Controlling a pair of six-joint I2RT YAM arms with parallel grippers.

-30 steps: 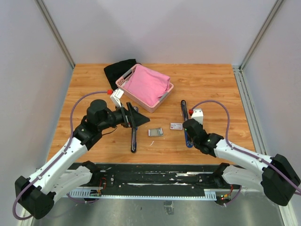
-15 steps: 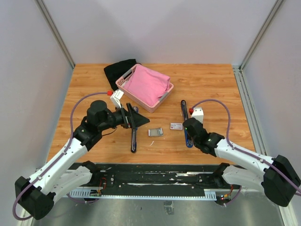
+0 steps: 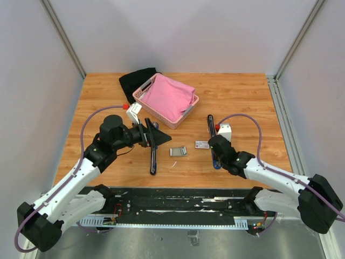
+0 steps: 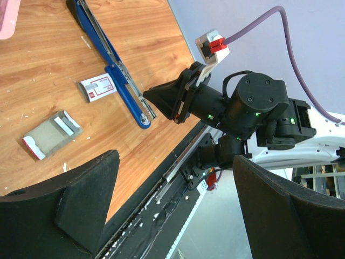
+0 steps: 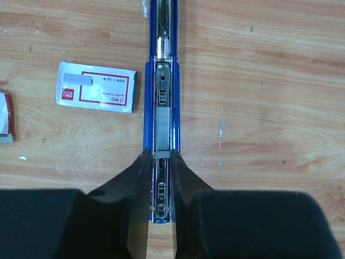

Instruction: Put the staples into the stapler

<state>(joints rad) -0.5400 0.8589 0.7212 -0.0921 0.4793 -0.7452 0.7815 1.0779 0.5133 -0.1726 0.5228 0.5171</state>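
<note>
The blue stapler [image 3: 211, 125] lies opened flat on the table right of centre; it also shows in the right wrist view [image 5: 146, 108] and the left wrist view [image 4: 116, 67]. A silvery strip of staples [image 5: 162, 127] lies in its open channel. My right gripper [image 5: 161, 156] is over the stapler's near part [image 3: 214, 152], its fingertips closed on the strip's near end. The white carton with red print [image 3: 202, 144] [image 5: 96, 86] [image 4: 98, 88] lies just left of the stapler. My left gripper [image 3: 152, 133] [image 4: 175, 162] is open and empty, left of centre.
An open grey staple box [image 3: 178, 151] [image 4: 49, 135] lies between the arms. A long black bar [image 3: 153, 159] lies under the left gripper. A pink basket [image 3: 186, 116] with pink cloth and a black cloth [image 3: 135, 81] sit at the back.
My right gripper has crept slightly forward along the stapler. The left arm has not moved.
</note>
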